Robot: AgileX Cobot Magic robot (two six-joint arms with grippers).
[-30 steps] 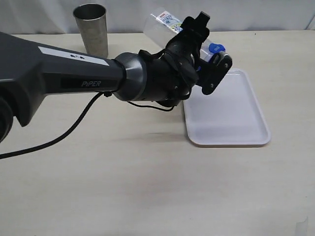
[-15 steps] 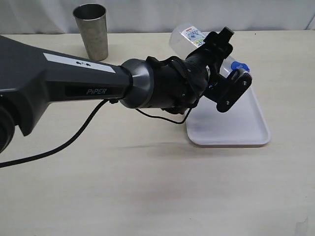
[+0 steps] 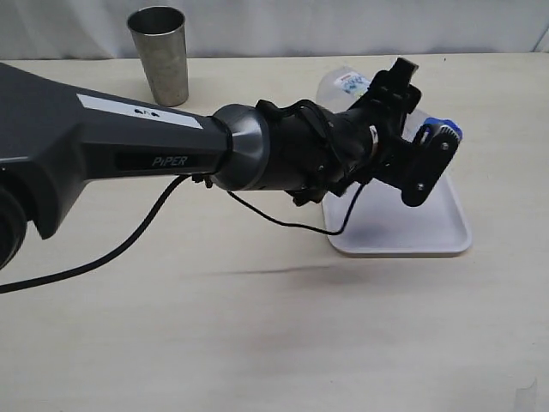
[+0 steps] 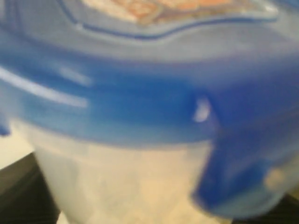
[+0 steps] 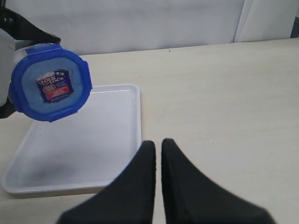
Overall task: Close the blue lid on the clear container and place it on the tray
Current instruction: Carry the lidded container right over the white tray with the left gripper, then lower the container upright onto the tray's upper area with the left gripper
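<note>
The left pincer (image 3: pixel 420 118) pinches the clear container (image 3: pixel 345 86), blue lid (image 5: pixel 49 83) on, seemingly over the tray (image 3: pixel 429 233); right pincer (image 5: pixel 158 150) pressed together.

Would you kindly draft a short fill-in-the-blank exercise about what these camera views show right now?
1. The lid sitting on the clear container is coloured ____.
2. The container is held tilted in the air by the jaws of the ____ arm.
3. The right gripper holds nothing, and its jaws are ____.
4. The metal cup stands ____ on the table, mouth facing up.

Missing words: blue; left; shut; upright.
</note>
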